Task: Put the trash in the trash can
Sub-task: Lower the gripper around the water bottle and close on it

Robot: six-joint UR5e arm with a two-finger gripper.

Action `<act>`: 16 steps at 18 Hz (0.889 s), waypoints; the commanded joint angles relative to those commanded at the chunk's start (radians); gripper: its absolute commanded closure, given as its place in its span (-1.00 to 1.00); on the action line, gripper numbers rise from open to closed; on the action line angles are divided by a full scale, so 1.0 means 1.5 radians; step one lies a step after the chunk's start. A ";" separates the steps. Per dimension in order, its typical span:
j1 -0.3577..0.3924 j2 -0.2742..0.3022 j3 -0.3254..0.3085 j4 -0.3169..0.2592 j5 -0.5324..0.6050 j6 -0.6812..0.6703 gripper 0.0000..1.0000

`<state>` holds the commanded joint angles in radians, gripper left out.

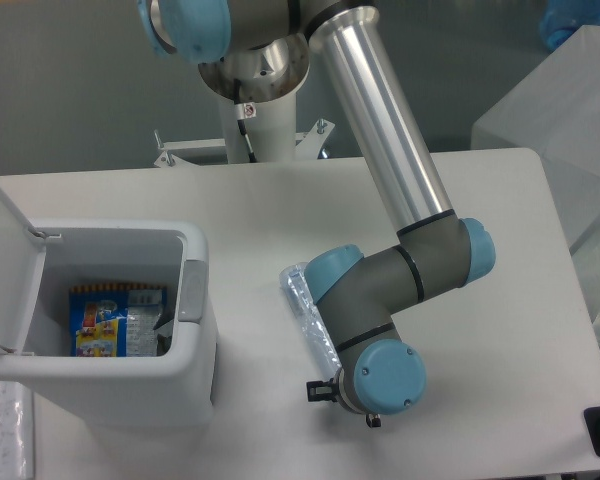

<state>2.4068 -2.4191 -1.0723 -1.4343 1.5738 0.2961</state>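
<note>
Pincer: our gripper (332, 388) hangs low over the table (500, 200), almost wholly hidden under the blue-capped wrist; only a small dark bit shows at the wrist's left edge, so we cannot tell whether the jaws are spread or pressed together
Wrapper strip: the crinkled clear plastic wrapper (306, 312) lies flat on the table, its near end running under the wrist right at the pincer, its far end pointing up and away from it
Contact: whether the jaws already touch the wrapper is hidden from us
Bin: the trash can (195, 345) stands well to the left of the pincer, lid (5, 260) swung up, mouth open
Inside the bin: the blue-and-orange snack packet (110, 320) lies on the bottom, so we judge that piece done
Step in hand: we judge it to be the grasp on the wrapper's near end
Doing it well: we would set the jaws across the wrapper's narrow width, not along it, and close gently, since a crinkled wrapper will give and may squirt sideways
After the grip: we would lift straight up until the far end clears the table, then carry left high enough to pass the bin's rim and grey push panel (191, 291)
Risk: held by one end, the wrapper may droop and catch the rim
</note>
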 joint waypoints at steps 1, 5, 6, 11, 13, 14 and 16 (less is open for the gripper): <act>-0.001 0.000 0.000 -0.001 0.000 0.000 0.15; -0.001 0.001 0.000 0.000 0.000 -0.002 0.55; -0.001 0.002 0.000 0.000 0.000 -0.002 0.65; -0.001 0.021 0.000 0.001 -0.003 0.003 0.80; 0.000 0.044 0.001 0.022 -0.007 0.010 0.81; 0.003 0.057 0.001 0.044 -0.009 0.010 0.86; 0.006 0.076 0.001 0.105 -0.036 0.010 1.00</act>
<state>2.4160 -2.3057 -1.0707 -1.2768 1.5204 0.3114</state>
